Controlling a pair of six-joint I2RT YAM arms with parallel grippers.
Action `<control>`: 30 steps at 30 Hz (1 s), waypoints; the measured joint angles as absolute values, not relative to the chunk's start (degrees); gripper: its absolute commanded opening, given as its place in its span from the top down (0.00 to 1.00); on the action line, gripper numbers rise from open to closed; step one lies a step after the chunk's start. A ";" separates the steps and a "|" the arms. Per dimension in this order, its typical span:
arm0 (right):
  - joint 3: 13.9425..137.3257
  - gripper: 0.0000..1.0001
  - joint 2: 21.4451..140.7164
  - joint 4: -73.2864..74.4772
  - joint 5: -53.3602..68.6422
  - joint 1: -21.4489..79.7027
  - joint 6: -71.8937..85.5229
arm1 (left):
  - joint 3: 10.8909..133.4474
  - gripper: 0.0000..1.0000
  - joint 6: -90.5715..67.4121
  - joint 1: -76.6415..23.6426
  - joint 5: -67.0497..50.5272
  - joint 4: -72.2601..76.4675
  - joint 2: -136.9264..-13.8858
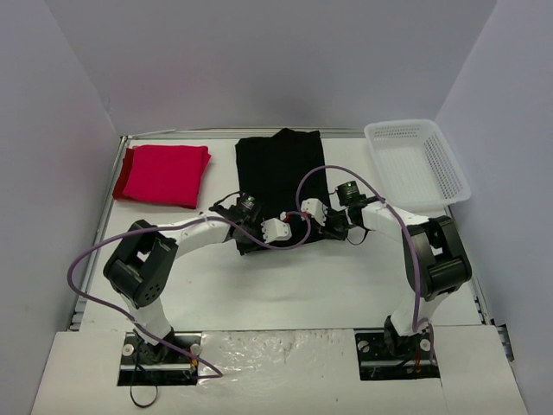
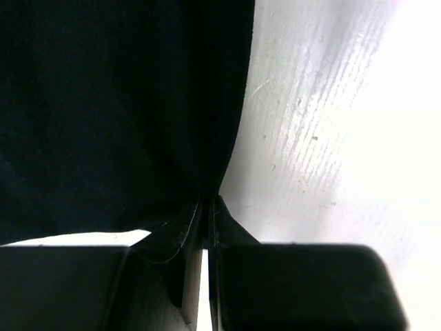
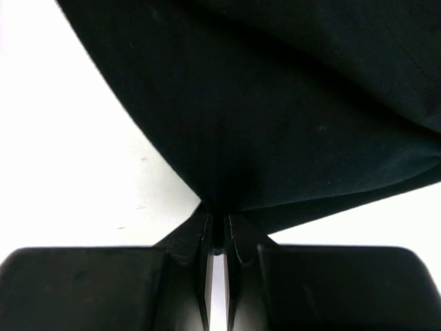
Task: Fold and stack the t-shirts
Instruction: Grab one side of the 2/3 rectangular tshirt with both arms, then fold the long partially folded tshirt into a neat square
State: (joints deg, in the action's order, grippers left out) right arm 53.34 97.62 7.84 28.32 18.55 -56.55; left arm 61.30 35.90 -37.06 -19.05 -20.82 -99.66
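Note:
The black t-shirt (image 1: 278,169) lies as a long folded strip in the middle of the table. At its near edge my left gripper (image 1: 257,235) is shut on the cloth. In the left wrist view its fingertips (image 2: 207,201) pinch the hem of the black t-shirt (image 2: 110,117). My right gripper (image 1: 327,223) is at the strip's near right corner. The right wrist view shows that gripper (image 3: 218,219) shut on a tuck of the black t-shirt (image 3: 275,103). The red t-shirt (image 1: 162,175) rests folded at the back left.
A white mesh basket (image 1: 417,162) stands at the back right, partly over the table's edge. Purple cables loop from both arms over the near part of the black shirt. White table (image 1: 285,285) shows between the shirt and the arm bases.

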 measured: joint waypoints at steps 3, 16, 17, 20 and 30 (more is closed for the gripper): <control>54.02 1.00 97.43 10.74 29.56 18.41 -56.93 | 62.37 0.98 36.75 -36.71 -20.18 -23.35 -99.66; 57.87 1.00 80.77 32.77 33.04 21.08 -57.67 | 77.47 0.98 51.94 -36.64 -36.51 -56.95 -97.41; 58.52 1.00 79.59 34.94 33.65 21.61 -57.91 | 78.11 0.98 53.36 -36.69 -37.63 -59.88 -96.75; 60.97 1.00 76.34 42.02 35.94 22.61 -58.98 | 80.27 0.98 57.49 -36.73 -40.64 -67.70 -94.43; 70.19 1.00 72.23 59.02 40.60 22.41 -64.27 | 90.00 0.98 63.53 -36.77 -43.40 -73.78 -88.62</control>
State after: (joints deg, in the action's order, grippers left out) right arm 70.19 72.23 59.02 40.60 22.41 -64.27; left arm 90.00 63.53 -36.77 -43.40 -73.78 -88.62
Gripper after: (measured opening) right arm 0.024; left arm 0.035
